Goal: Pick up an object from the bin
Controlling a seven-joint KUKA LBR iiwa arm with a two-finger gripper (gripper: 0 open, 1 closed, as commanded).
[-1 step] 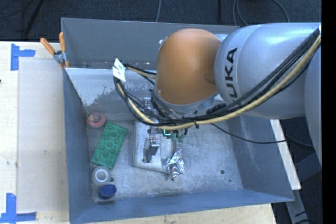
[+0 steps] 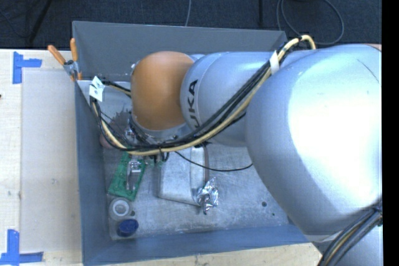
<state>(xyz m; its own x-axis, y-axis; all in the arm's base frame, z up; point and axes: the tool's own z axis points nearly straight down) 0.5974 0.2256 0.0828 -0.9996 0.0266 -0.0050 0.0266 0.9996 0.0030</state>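
Note:
My gripper is low in the left part of the bin, mostly covered by the arm's wrist. Just below it, toward the front, lies a flat green packet with a small metallic piece on it. A clear small bottle with a blue cap lies in the front left corner, a little beyond the green packet. I cannot see anything held by the gripper.
A flat transparent rectangular piece lies on the bin floor to the right of the green packet, with a crumpled bit of silver foil at its right corner. The arm and its cables cover the bin's middle and right side.

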